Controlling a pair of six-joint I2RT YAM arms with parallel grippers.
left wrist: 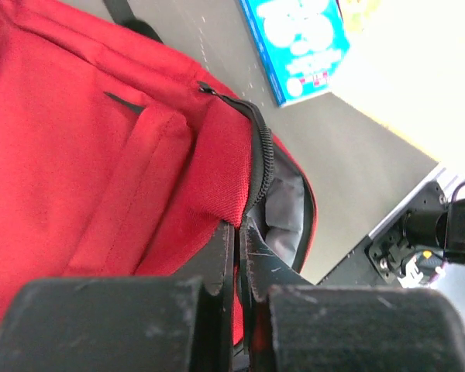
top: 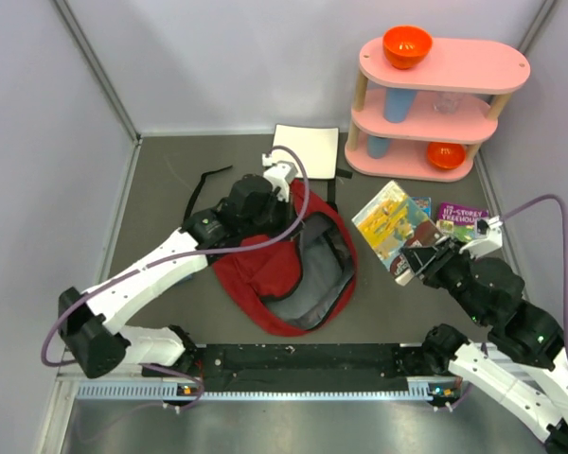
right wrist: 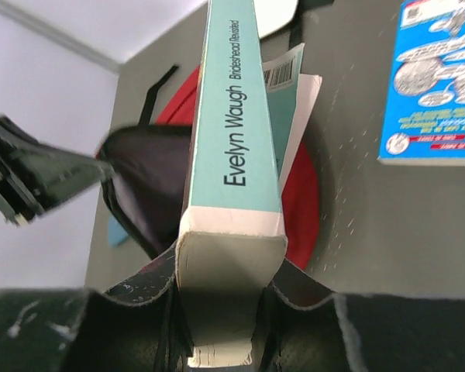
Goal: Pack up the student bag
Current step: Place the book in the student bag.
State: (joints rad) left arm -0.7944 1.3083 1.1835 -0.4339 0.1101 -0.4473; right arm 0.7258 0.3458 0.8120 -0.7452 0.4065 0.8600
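left claw point(left wrist: 238, 236) pinching student bag point(top: 265, 274) rim, right claw point(right wrist: 225, 271) holding book point(right wrist: 234, 139)

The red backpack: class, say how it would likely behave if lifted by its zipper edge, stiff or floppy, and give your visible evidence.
Probably floppy: the backpack lies slumped, and its fabric creases where the left gripper pinches the zipper edge. Likely the mouth would sag rather than hold open, since the grey lining looks thin and soft.

Top cam overhead, wrist cams close-up, all share student bag point(top: 265, 274)
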